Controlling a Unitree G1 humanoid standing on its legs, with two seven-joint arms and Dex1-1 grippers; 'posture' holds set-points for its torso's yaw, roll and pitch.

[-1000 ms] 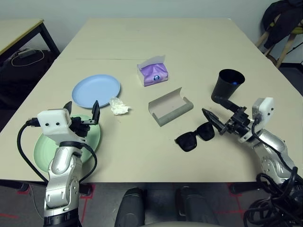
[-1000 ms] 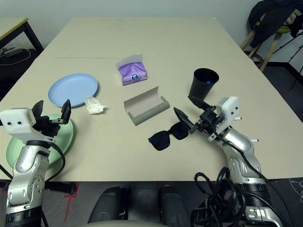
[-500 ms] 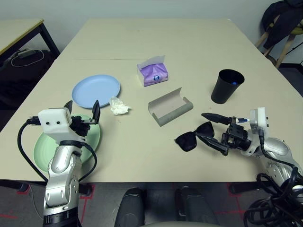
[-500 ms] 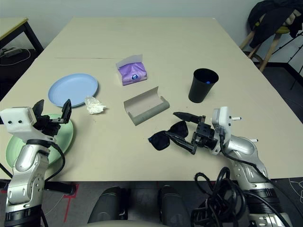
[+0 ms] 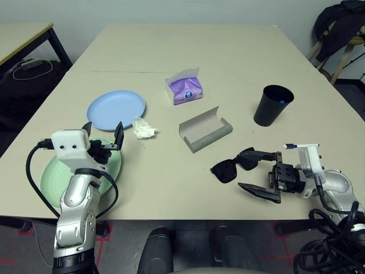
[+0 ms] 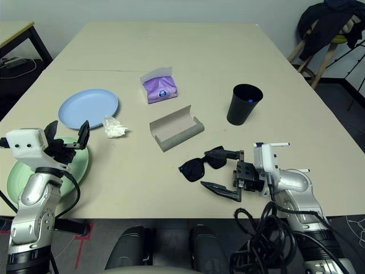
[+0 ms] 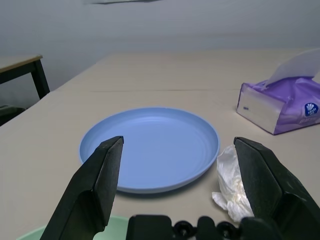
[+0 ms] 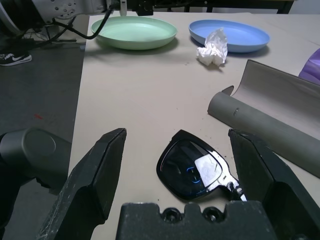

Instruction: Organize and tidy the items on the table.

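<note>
The grey case (image 5: pixel 204 130) lies open on the worktop (image 5: pixel 171 194), empty, near the black cup (image 5: pixel 274 105), which holds something blue. Left pincer (image 5: pixel 104 135) and right pincer (image 5: pixel 256 175) stand apart, the latter by the sunglasses (image 5: pixel 235 165).

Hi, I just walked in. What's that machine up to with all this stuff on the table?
It seems to be tidying up, though nothing is in its grip right now. The right hand is open at the sunglasses, perhaps about to pick them up. The left hand, also open, hovers over the green plate. The blue plate, crumpled tissue, open glasses case and black cup lie spread around the table.
</note>
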